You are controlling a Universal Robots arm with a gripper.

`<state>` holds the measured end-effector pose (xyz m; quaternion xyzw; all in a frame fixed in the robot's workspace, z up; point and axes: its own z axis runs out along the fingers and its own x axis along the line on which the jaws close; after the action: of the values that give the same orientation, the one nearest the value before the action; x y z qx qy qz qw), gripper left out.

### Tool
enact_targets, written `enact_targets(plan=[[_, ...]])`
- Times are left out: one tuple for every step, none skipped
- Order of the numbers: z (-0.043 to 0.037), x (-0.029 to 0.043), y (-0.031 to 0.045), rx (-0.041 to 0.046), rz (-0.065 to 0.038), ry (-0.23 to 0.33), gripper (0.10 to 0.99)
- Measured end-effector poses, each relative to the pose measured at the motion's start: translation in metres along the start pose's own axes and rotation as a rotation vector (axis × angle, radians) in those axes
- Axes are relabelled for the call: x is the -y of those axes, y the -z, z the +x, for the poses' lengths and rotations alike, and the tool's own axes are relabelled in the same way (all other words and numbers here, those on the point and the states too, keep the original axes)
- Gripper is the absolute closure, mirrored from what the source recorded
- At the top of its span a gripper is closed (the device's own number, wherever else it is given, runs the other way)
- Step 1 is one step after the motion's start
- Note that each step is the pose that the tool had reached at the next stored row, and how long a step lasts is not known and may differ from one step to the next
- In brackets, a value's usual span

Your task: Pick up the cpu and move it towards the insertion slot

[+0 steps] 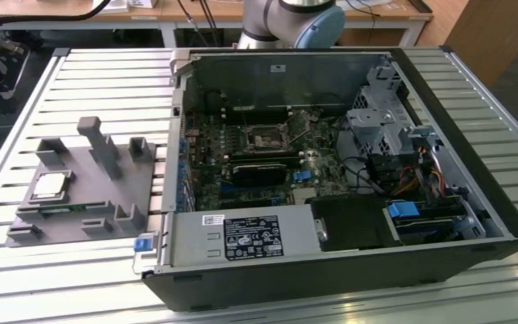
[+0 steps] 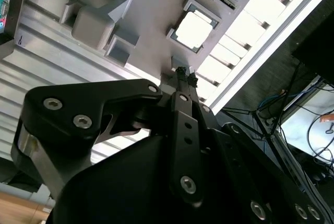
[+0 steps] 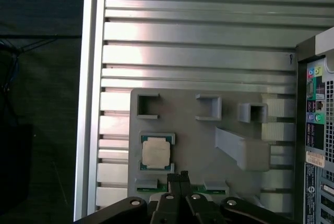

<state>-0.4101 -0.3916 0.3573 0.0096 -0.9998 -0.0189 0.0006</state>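
The cpu is a small silver square lying flat in a recess of the grey tray, at the exterior view's left. Both wrist views show the cpu from above, untouched. My gripper hangs over the tray, its black fingertips pressed together with nothing between them, pointing at the tray edge just beside the cpu. The insertion slot is a small square socket with a dark centre on the motherboard inside the open computer case.
A green memory strip lies in the tray beside the cpu. Grey posts rise from the tray. The open case holds cables, a black card and drive cages. Everything rests on a slatted metal table.
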Motion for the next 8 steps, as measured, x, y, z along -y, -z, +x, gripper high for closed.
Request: enact_targets(plan=[[0.0,0.0,-0.0004,0.0,0.0,0.0,0.98],[0.0,0.0,-0.0009,0.0,0.0,0.0,0.973],[0.0001,0.0,-0.0013,0.0,0.0,0.0,0.918],[0.0001,0.0,-0.0018,0.0,0.0,0.0,0.918],[0.0001,0.0001,-0.0022,0.0,0.0,0.0,0.855],[0.0002,0.0001,-0.0027,0.0,0.0,0.0,0.855],[0.0002,0.0001,-0.0033,0.0,0.0,0.0,0.792],[0.0003,0.0001,-0.004,0.0001,0.0,0.0,0.733]])
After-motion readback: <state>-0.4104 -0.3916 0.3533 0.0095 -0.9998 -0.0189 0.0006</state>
